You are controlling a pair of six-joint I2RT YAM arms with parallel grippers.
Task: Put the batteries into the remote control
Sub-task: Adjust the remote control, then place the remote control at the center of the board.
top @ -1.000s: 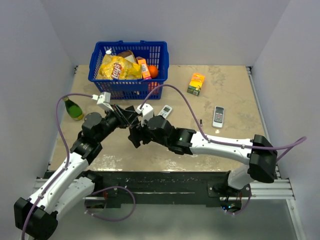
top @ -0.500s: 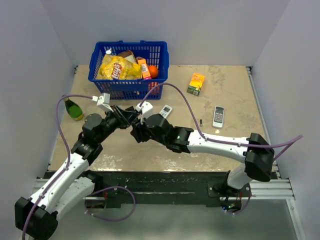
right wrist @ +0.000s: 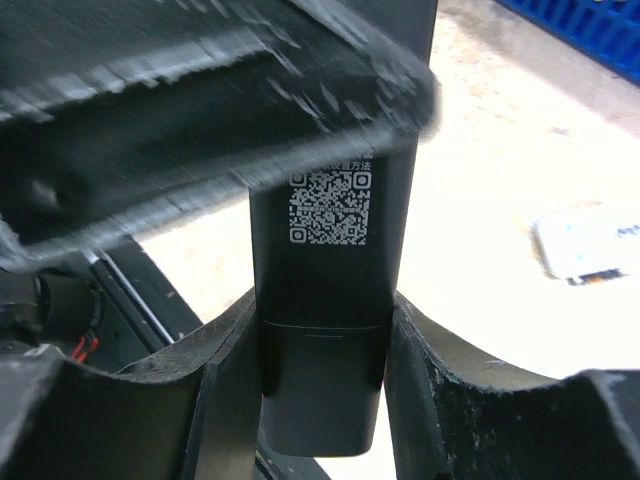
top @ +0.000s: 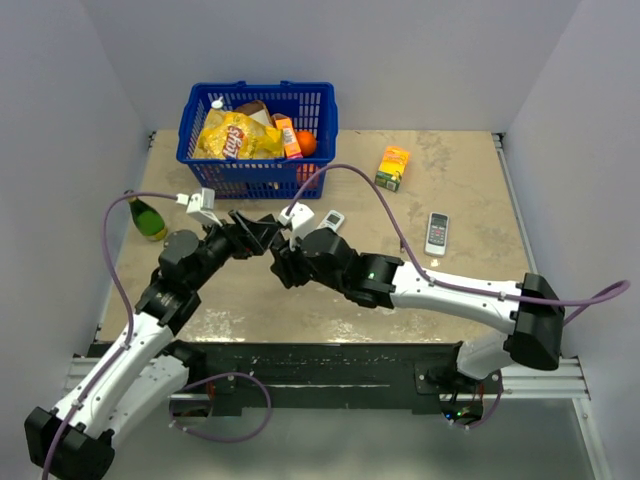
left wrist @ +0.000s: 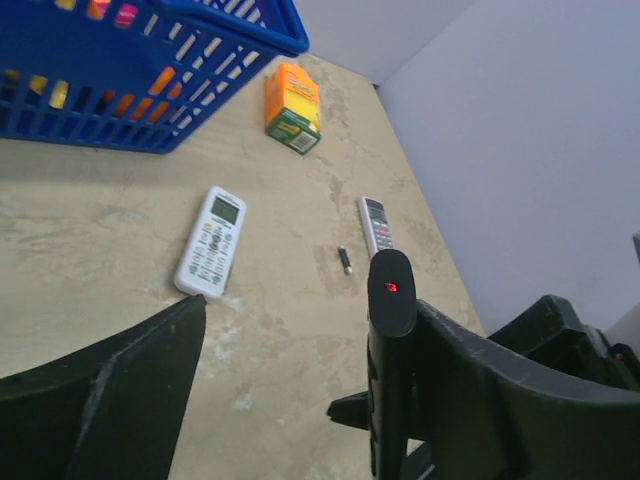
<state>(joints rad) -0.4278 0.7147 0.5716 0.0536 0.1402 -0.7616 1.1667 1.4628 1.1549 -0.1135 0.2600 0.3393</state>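
Our right tool [right wrist: 320,375] is clamped on the lower end of the remote control [right wrist: 325,200], label side facing its camera. Our left tool [left wrist: 310,340] gapes wide around it, one finger just beside it. Held left of centre overhead, the remote runs up both wrist frames, red-lit tip uppermost. One battery [top: 402,243] lies on the tabletop [top: 450,180] right of centre, well apart, lengthwise up the frame, nearer the right arm.
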